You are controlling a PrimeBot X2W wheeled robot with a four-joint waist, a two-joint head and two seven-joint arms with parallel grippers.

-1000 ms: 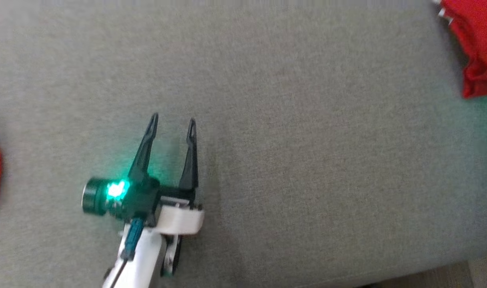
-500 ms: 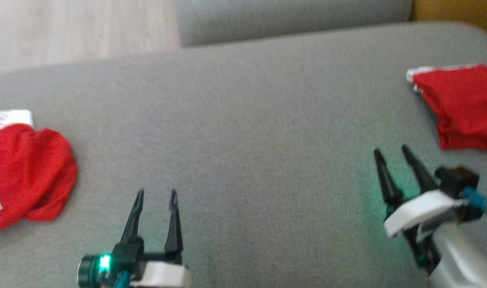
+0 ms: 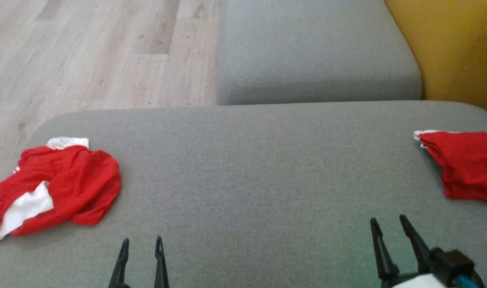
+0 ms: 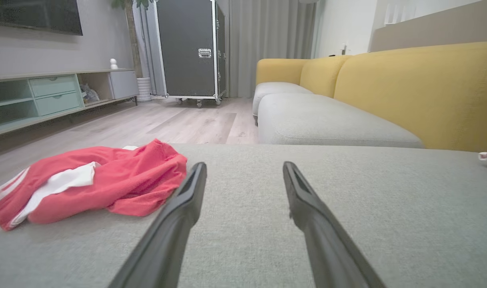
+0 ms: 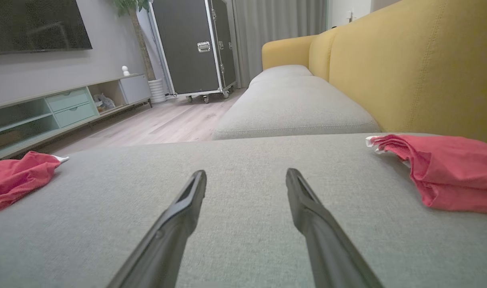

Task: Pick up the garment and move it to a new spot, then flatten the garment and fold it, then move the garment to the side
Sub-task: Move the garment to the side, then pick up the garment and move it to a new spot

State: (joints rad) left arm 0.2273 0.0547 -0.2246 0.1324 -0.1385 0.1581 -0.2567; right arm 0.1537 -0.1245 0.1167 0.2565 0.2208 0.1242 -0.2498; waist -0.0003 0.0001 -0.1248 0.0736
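Two red garments are pictured at opposite ends of a grey upholstered seat (image 3: 247, 168) in the head view. A crumpled red-and-white garment (image 3: 55, 188) is seen at the centre left of the frame, close to the seat's left edge, with white panels exposed among its folds. A neater folded red garment (image 3: 463, 168) is seen at the centre right, cut off by the frame's right edge, with a sliver of white at its upper left corner. The left gripper (image 3: 142, 239) is shown at the bottom edge, left of centre, its two dark fingers held apart over the grey fabric and well apart from the crumpled garment. The right gripper (image 3: 388, 219) is shown at the lower right, its fingers likewise spread, below and to the left of the folded garment and not touching it. In the left wrist view, the crumpled garment (image 4: 95, 184) is framed at the centre left, beside the tip of one spread finger, though contact cannot be told. In the right wrist view, the folded garment (image 5: 439, 172) is framed at the centre right. A pale wooden floor (image 3: 87, 52), a second grey cushion (image 3: 315, 52) and a yellow backrest (image 3: 455, 48) are visible across the top of the head view.
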